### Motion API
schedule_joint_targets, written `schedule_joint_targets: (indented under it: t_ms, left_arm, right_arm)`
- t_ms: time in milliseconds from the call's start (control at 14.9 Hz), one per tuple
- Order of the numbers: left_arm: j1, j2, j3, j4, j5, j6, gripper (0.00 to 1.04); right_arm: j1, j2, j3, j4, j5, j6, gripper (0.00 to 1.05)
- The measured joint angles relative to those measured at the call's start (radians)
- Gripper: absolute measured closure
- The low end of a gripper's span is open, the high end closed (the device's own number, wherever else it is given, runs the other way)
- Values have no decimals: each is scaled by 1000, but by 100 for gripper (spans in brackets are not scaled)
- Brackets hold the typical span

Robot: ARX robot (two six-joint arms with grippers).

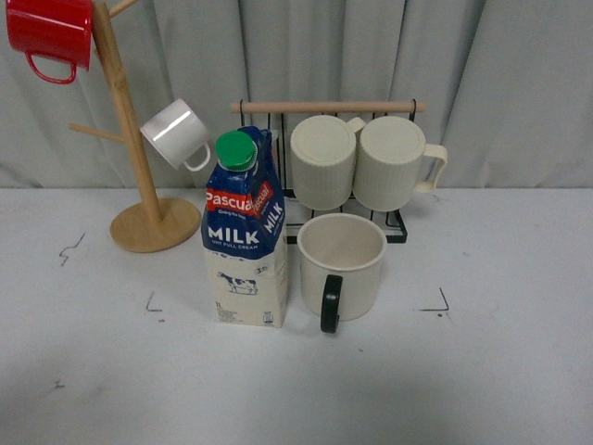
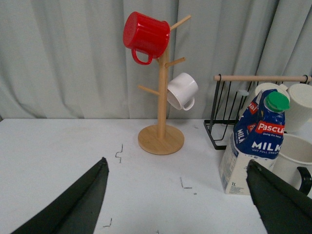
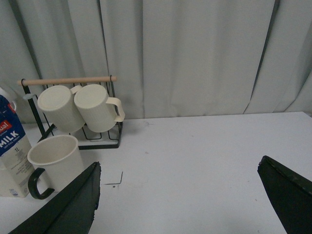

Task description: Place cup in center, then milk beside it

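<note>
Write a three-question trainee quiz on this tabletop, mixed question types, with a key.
1. True or false: the milk stands upright beside the cup.
2. Which mug hangs highest on the wooden mug tree? A) red mug B) small white mug C) a ribbed one
3. Fill in: the cup's handle is ____.

Key: 1 true; 2 A; 3 black. Both the left pincer and right pincer are open and empty.

red mug (image 1: 51,32) and white mug (image 1: 176,133) hang on wooden tree (image 1: 139,176)
</note>
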Motion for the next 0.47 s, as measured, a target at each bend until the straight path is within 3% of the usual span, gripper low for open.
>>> schedule_joint_targets:
  t_ms: [67,469]
  left_arm:
    - [0,0,0,0,0,1,5]
    - [0,0,0,0,0,1,7]
  right_arm:
    - [0,0,0,0,0,0,6]
    - [0,0,0,0,0,0,6]
